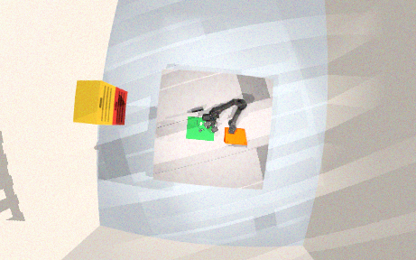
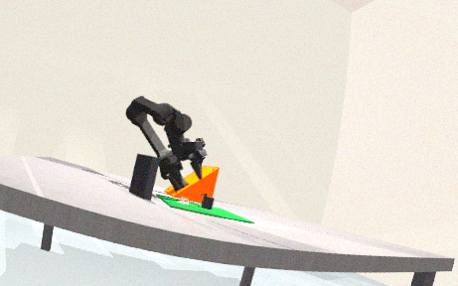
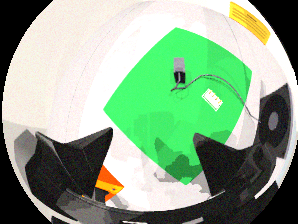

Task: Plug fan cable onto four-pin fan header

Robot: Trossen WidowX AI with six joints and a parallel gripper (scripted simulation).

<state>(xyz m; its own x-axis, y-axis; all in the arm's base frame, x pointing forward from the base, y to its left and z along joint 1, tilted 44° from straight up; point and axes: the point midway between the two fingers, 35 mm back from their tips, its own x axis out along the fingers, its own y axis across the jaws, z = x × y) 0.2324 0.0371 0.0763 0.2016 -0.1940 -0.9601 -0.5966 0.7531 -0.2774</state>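
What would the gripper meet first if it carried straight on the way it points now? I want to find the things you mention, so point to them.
Most likely the bare part of the green board (image 1: pixel 194 134) (image 2: pixel 229 215) (image 3: pixel 145 95) below the gripper (image 1: pixel 211 126) (image 2: pixel 201 177) (image 3: pixel 153 132), though depth is unclear.

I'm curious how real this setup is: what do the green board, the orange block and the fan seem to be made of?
Green board: probably plastic, flat and evenly colored.
Orange block: perhaps painted or plastic, smooth, sharp-edged.
Fan: likely dark matte plastic, with a greyer hub.
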